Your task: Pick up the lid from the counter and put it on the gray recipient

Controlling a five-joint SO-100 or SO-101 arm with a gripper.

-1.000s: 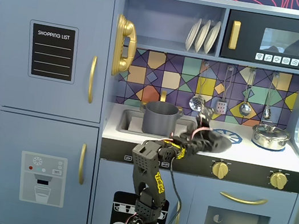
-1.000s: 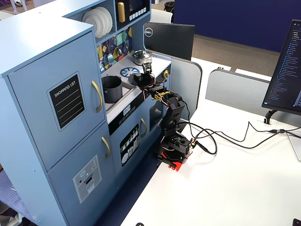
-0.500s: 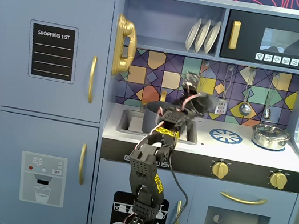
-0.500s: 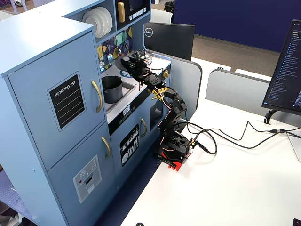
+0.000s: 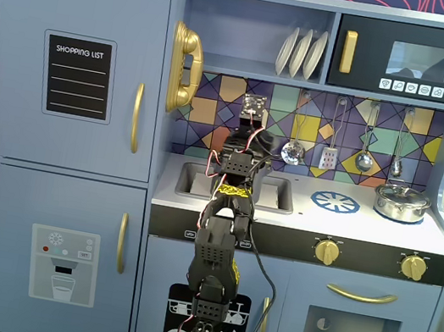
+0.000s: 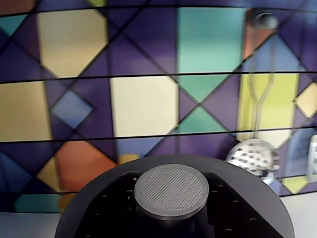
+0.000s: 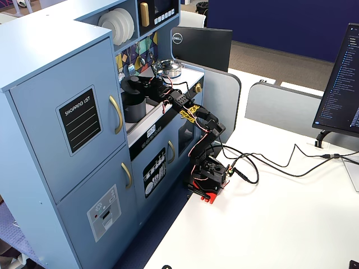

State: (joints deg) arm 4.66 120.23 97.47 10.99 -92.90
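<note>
The arm [image 7: 196,120] reaches from its red base on the white desk across to the toy kitchen [image 5: 75,71], its jaws [image 7: 147,82] at the lid [image 7: 133,81] — a dark-gray disc that sits level over the gray recipient [image 7: 132,106], which stands in the sink area of the white surface [image 5: 300,210]. In the side fixed view the lid is above the pot's rim, not yet resting on it. The wrist view is filled at the bottom by the lid [image 6: 173,208] with its round ribbed knob [image 6: 171,191] dead centre, the coloured tile wall behind it. I cannot tell whether the jaws are closed on the lid's edge or parted — no view shows the fingertips clearly. The shiny silver pot [image 5: 401,203] sits well apart, at the right of the front fixed view.
</note>
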